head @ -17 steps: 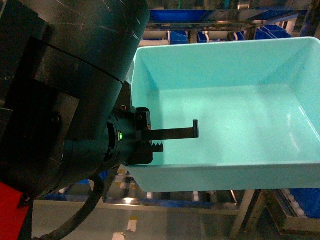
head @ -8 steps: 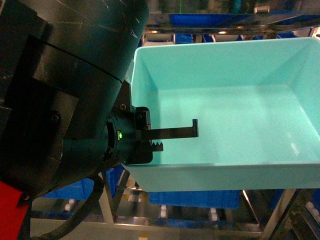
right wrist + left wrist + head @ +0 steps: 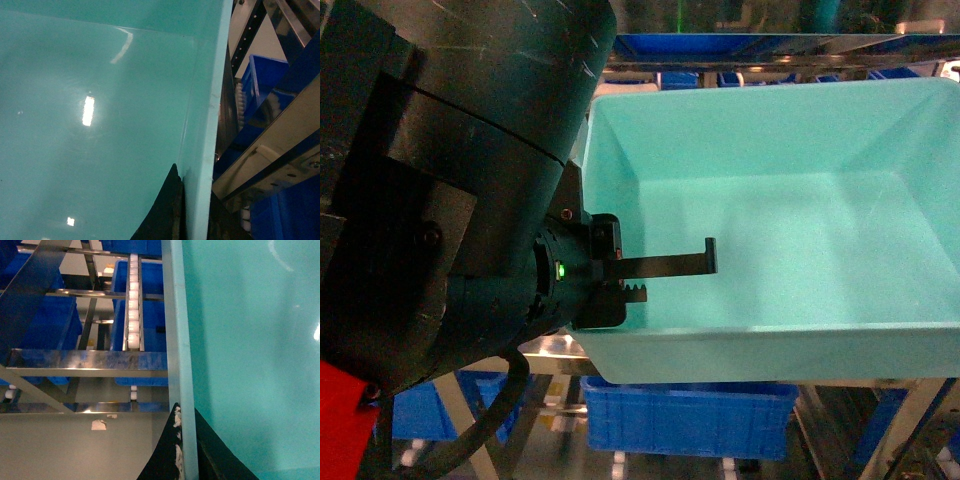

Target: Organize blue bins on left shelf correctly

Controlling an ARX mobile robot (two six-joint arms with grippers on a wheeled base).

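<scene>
From the head camera, the left claw [image 3: 645,275] pinches the near-left wall of the turquoise tub [image 3: 790,200], held up in front of the steel rack [image 3: 550,345] with its dark blue crates [image 3: 685,415]. Left wrist: fingers [image 3: 167,455] straddle the tub rim. Right wrist: the right claw [image 3: 192,212] likewise clamps the opposite wall.

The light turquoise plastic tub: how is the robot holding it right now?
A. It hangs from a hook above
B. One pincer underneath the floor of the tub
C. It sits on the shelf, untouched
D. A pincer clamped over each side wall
D: the left pincer straddles one wall of the light turquoise plastic tub, and the right pincer straddles the opposite wall, one finger inside and one outside.
</scene>
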